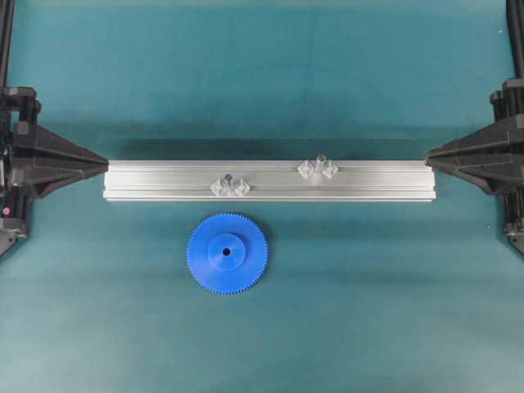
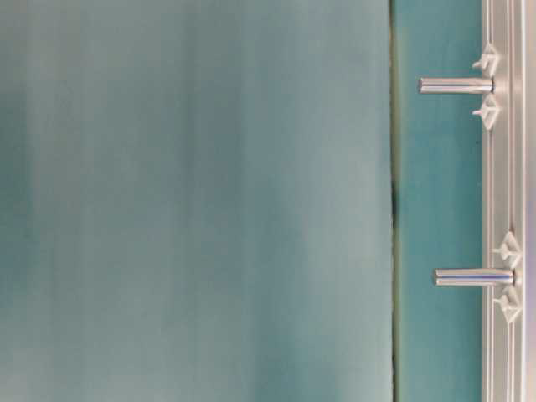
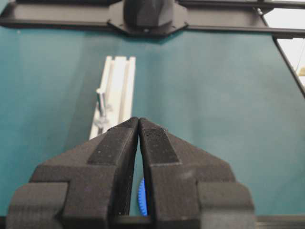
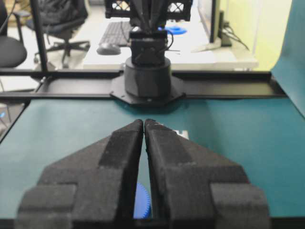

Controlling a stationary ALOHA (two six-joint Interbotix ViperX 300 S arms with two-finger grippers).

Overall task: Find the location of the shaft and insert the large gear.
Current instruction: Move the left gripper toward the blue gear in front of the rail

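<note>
The large gear [image 1: 227, 252], a bright blue toothed disc with a raised hub, lies flat on the teal mat just in front of the aluminium rail [image 1: 164, 180]. Two identical thin grey pegs stand upright on clear mounts on the rail: one [image 1: 230, 183] near the gear, the other [image 1: 318, 165] further right. I cannot tell which is the shaft. Both show in the table-level view [image 2: 456, 85] [image 2: 473, 276]. My left gripper [image 1: 105, 164] is shut and empty at the rail's left end. My right gripper [image 1: 429, 155] is shut and empty at the rail's right end.
In the left wrist view the shut gripper [image 3: 138, 119] points along the rail [image 3: 119, 81], with a sliver of gear [image 3: 142, 198] below. The right wrist view shows its shut gripper [image 4: 144, 120], a gear sliver [image 4: 142, 200] and the opposite arm's base [image 4: 147, 71].
</note>
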